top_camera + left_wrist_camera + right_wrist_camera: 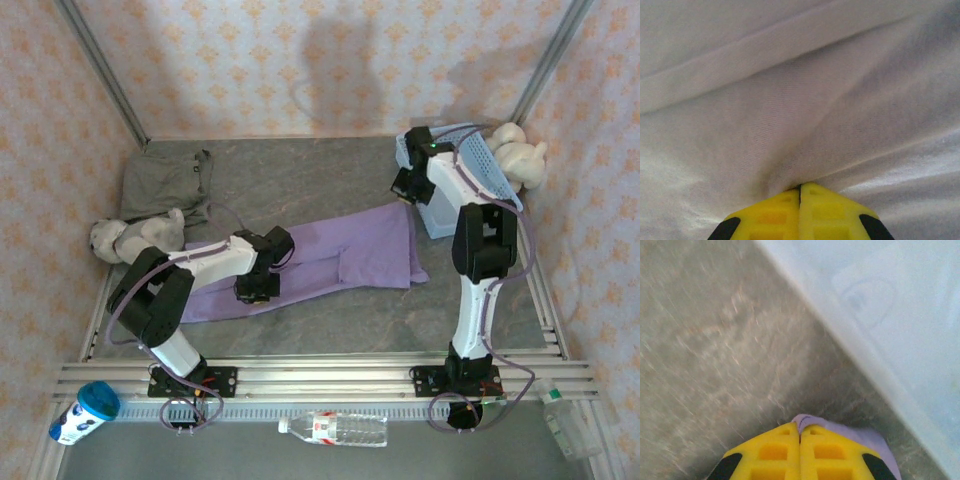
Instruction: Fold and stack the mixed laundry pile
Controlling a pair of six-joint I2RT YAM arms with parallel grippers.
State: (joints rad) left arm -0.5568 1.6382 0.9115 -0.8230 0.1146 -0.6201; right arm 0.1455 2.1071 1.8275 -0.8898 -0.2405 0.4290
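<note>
step in hand: folding the lavender T-shirt (340, 255); each arm has a pinch on it, and the cloth looks flat except for its far right corner, already lifted
lavender T-shirt, position: a long wrinkled band across the middle of the table (300, 175), its right end near the basket (440, 215)
left gripper (255, 290): down on the shirt's left half; its fingers (775, 215) are together with a ridge of lavender cloth caught between the tips
right gripper (405, 187): at the shirt's far right corner, just beside the basket wall; fingers pressed together on a small tab of lavender cloth, with bare table ahead of them
grey-olive garment (165, 180): far left corner of the table, well apart from the shirt, with neither arm on it
next move (judgement): raise the left pinch as well and carry one end over the other; the two arms need matched height so the band does not twist
risk (judgement): the right pinch holds only a small tab and could slip; the basket wall is close to that arm
count, garments: two, one lavender and one grey-olive
count, plush toys (130, 237): two, one just beside the grey-olive garment, one to the right of the basket
count, baskets: one
count, grippers: two
</note>
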